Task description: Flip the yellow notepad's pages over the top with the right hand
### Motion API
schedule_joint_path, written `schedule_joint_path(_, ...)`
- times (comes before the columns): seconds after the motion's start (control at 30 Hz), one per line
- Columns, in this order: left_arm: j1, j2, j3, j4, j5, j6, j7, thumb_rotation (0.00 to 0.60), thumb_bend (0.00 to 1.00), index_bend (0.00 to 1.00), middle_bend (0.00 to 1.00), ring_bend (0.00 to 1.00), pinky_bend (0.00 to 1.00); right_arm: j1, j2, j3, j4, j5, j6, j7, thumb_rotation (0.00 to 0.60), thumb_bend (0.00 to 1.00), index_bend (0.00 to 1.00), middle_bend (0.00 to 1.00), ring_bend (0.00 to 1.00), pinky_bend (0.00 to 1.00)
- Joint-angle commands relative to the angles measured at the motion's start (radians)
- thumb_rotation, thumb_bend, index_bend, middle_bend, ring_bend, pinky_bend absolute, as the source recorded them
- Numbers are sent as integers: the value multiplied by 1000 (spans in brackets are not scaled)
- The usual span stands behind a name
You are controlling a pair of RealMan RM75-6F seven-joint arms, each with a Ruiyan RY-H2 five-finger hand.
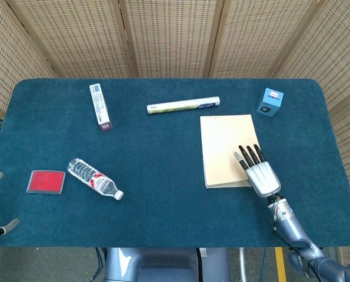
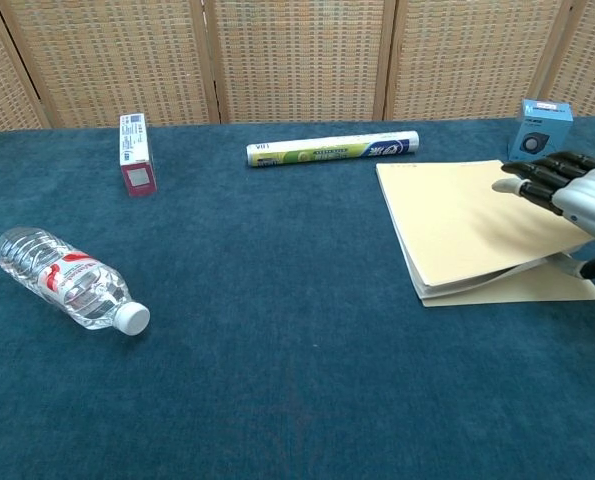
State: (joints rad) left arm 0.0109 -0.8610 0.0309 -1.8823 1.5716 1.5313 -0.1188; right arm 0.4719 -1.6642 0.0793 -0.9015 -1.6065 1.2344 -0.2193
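Right robot hand (image 1: 260, 174), dark fingers extended, grips yellow notepad (image 1: 226, 147) pages, near edge raised off bottom sheet; teal felt desk (image 1: 163, 176).

Matt paper notepad (image 1: 225, 147), fuzzy cloth table cover (image 1: 163, 153), clear plastic bottle (image 1: 95, 178)

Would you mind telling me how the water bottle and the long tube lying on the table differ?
The water bottle is clear with a white cap and red label; the long tube is opaque white with green print. The bottle lies diagonally near the left front, the tube nearly straight across at the back. The tube is slimmer and longer. Both lie on their sides.
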Motion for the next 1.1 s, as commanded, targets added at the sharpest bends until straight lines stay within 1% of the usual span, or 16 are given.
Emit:
schedule_joint_path(0.03,-1,1,-1,-1,-3,-2,0,600,0,0,0,0,0,26,-3,16,-9,18,-29,-14,600,466,5,0,0,0)
schedule_joint_path(0.07,-2,1,-2,-1,-5,-4,-1,600,0,0,0,0,0,34,-5,23,-9,24,-38,-16,600,466,14,0,0,0)
schedule_joint_path(0.1,-3,1,-2,-1,-6,-5,-2,600,0,0,0,0,0,41,-7,28,-9,31,-46,-18,600,466,47,3,0,0)
schedule_joint_path(0.17,-4,2,-2,-1,-8,-7,-4,600,0,0,0,0,0,52,-10,36,-10,40,-55,-13,600,466,135,66,21,10)
schedule_joint_path(0.2,-4,3,-3,-1,-9,-7,-4,600,0,0,0,0,0,56,-12,40,-8,40,-51,-8,600,474,193,139,63,45)
schedule_joint_path(0.23,-5,3,-3,-1,-11,-8,-4,600,0,0,0,0,0,62,-18,43,2,36,-41,2,600,492,248,223,122,102)
schedule_joint_path(0.27,-5,3,-3,-1,-12,-9,-6,600,0,0,0,0,0,67,-24,42,19,26,-25,13,600,510,284,274,165,152)
schedule_joint_path(0.3,-6,4,-4,-1,-13,-10,-7,600,0,0,0,0,0,70,-32,39,39,18,-13,22,600,542,331,334,218,230)
schedule_joint_path(0.33,-6,4,-4,-1,-14,-11,-7,600,0,0,0,0,0,73,-40,34,59,10,-3,34,600,573,375,383,260,302)
schedule_joint_path(0.4,-8,5,-5,-1,-15,-13,-9,600,0,0,0,0,0,78,-51,20,96,-5,6,71,600,610,434,442,312,391)
schedule_joint_path(0.43,-8,5,-4,-1,-15,-15,-9,600,0,0,0,0,0,80,-56,13,114,-11,6,91,600,620,458,466,331,416)
schedule_joint_path(0.6,-9,5,-2,-1,-10,-15,-8,600,0,0,0,0,0,92,-67,-24,191,-39,4,155,600,620,571,562,393,465)
schedule_joint_path(0.73,-8,4,-2,-2,-8,-13,-7,600,0,0,0,0,0,97,-71,-45,236,-63,36,212,600,620,648,616,413,481)
schedule_joint_path(0.87,-8,5,-2,-2,-9,-13,-8,600,0,0,0,0,0,98,-59,-76,262,-99,74,279,600,620,659,628,416,482)
schedule_joint_path(0.97,-8,6,-1,-1,-7,-12,-10,600,0,0,0,0,0,85,-46,-107,279,-129,124,346,600,620,661,628,416,482)
schedule_joint_path(1.1,-5,6,0,-1,-2,-6,-14,600,0,0,0,0,0,64,-22,-141,286,-164,184,388,600,620,662,629,416,482)
